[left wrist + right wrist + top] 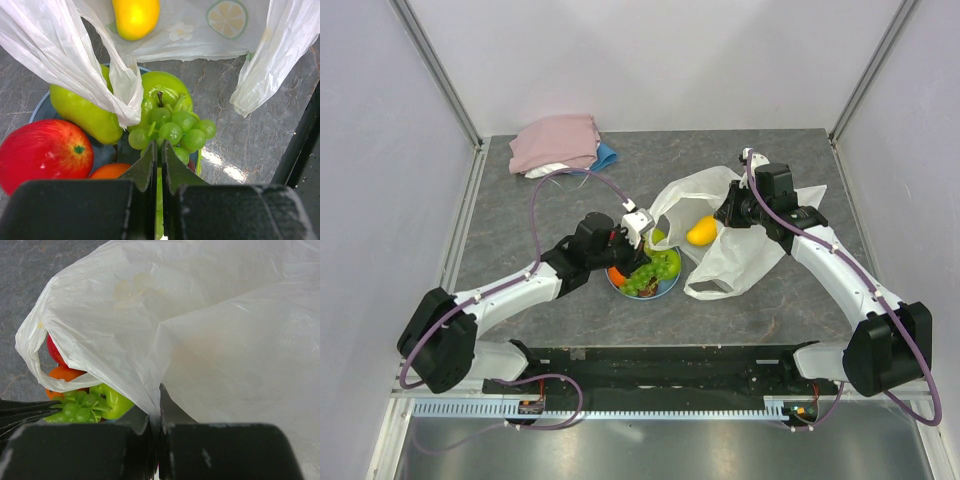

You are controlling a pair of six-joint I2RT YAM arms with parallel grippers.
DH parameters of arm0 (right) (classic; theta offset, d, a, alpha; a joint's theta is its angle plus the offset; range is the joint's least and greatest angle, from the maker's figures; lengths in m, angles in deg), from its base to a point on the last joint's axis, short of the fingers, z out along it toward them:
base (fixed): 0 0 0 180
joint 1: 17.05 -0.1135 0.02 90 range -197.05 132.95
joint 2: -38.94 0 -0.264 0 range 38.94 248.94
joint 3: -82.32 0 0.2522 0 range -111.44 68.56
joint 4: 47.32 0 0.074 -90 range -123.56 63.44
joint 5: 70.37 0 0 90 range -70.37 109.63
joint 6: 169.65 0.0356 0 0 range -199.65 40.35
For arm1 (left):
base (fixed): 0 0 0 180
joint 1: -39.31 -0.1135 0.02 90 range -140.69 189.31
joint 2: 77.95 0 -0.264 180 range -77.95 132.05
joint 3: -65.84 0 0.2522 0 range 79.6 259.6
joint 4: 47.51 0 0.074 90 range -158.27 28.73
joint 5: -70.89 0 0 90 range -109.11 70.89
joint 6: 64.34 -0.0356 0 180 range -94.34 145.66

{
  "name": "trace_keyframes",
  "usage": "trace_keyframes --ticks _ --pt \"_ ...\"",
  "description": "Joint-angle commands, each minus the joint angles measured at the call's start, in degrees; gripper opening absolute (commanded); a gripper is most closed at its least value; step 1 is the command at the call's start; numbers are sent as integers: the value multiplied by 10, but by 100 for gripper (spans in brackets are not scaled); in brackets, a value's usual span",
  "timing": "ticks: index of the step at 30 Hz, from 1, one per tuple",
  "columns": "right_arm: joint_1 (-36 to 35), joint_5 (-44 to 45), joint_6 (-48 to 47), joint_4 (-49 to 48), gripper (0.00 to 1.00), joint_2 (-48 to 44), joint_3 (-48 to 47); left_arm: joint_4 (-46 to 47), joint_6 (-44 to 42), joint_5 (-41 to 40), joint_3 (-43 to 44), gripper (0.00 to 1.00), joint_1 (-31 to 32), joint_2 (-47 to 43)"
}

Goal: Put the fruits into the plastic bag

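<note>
Your left jaws, lowest in the left wrist view, stood pressed together with a strip of green pinched between them. They were clamped on the middle of the grape bunch point(175, 132). It lay on the blue plate point(42, 107), its long axis running past the jaws toward the plastic bag point(200, 35).

Beside it in that view sat the red apple point(42, 155) and the orange point(110, 171) to the left. The pear point(82, 112) and the green apple point(162, 90) lay just beyond, the apple touching the grapes.

One bag handle point(75, 65) draped down over the pear and the green apple, right in the line from the plate to the bag's mouth. That mouth opened to the right of the plate and a little farther off, with the mango point(135, 17) lying on its lower sheet.

Your right jaws were shut on a fold of the bag's upper film, apparently keeping the mouth open above the table point(240, 150).

You would probably have needed to raise the bunch clear of that handle before carrying it far and right. Your left arm point(520, 285) was the nearer one and had the fruit.
</note>
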Motion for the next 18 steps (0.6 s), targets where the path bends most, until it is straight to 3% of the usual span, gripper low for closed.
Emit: trace_keyframes --ticks 1,12,18 --pt "0 -4 2 -15 0 -11 -3 13 -1 23 11 2 -2 -40" --pt "0 -6 1 -8 0 -22 -8 -30 8 50 52 2 -2 -150" --pt "1 -7 5 -8 0 -23 -6 10 33 88 97 2 -2 -137"
